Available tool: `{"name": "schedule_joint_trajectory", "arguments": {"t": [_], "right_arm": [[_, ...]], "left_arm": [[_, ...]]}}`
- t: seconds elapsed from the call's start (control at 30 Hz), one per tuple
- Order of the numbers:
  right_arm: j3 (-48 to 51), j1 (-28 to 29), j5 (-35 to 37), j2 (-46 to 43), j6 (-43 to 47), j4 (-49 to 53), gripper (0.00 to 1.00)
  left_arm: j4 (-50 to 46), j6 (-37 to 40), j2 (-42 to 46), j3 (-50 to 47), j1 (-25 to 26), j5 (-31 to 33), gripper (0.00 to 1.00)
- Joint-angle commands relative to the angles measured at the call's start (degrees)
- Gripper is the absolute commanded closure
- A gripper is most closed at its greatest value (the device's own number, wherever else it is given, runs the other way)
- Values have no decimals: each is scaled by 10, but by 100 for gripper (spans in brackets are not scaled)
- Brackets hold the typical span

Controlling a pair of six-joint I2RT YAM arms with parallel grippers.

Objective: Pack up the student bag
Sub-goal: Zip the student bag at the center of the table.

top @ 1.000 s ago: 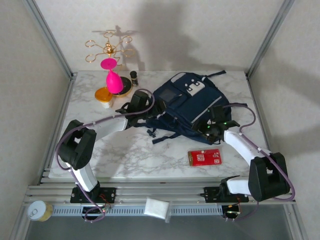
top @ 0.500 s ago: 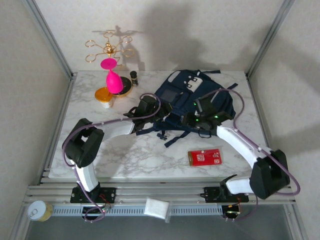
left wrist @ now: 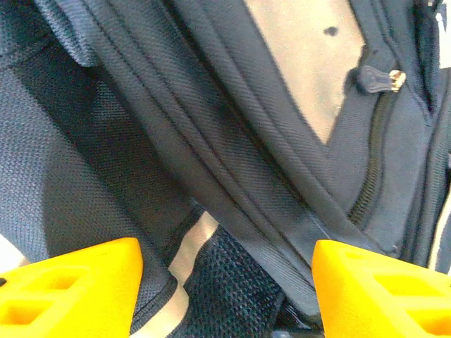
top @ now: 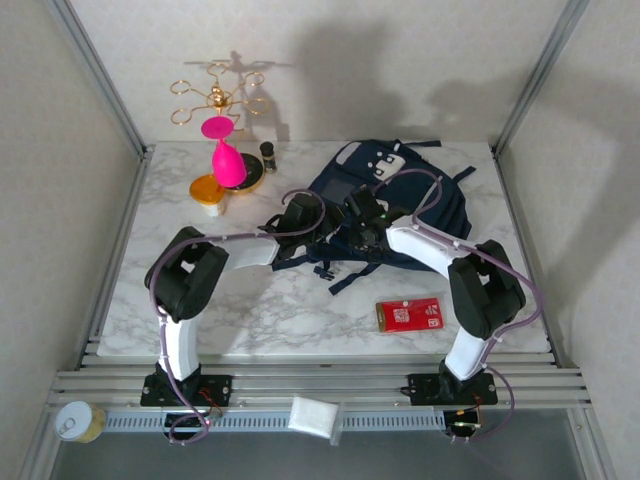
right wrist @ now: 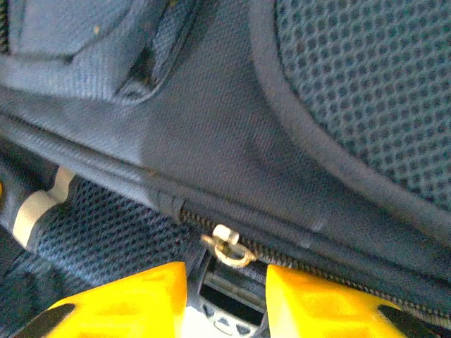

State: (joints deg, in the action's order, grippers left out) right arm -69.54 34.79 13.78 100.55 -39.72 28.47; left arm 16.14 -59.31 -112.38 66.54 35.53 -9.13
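Note:
The student bag [top: 420,200], navy with a white dotted patch, lies at the back middle of the marble table [top: 250,300]. My left gripper [top: 310,222] is at its near-left edge. In the left wrist view, the left gripper [left wrist: 225,296] stands open and wide, its yellow fingertips [left wrist: 70,289] either side of a fold of the bag [left wrist: 232,141] and a mesh strap. My right gripper [top: 358,225] is just beside it. In the right wrist view, the right gripper [right wrist: 227,303] has a narrow gap, and a small gold zipper pull [right wrist: 227,246] on the bag [right wrist: 232,127] sits just beyond its tips.
A red packet [top: 409,315] lies on the table in front of the bag. At the back left stand a pink cup [top: 226,155], an orange-lidded tub [top: 207,190], a small dark bottle [top: 268,152] and a gold rack [top: 213,97]. Dark straps [top: 345,275] trail toward me.
The right gripper swept left from the bag's near-right corner to its front middle, and its jaws narrowed. The bag bunched toward the back. The left gripper shifted slightly right.

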Motion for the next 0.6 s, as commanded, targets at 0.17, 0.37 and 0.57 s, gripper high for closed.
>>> {"name": "schedule_joint_trajectory", "arguments": {"t": [0.17,0.37,0.57], "right_arm": [[-38,4,95,53,-2,-30,71],[-9,4,119,51,16,-82,72],[4,4,89,30,34,-74,81]], "left_arm": [[-4,-18,-32,21,-5,50,38],[-10,-24,-53,21,-5,66,38],[-18,-24,-62,20,-5,80,39]]}}
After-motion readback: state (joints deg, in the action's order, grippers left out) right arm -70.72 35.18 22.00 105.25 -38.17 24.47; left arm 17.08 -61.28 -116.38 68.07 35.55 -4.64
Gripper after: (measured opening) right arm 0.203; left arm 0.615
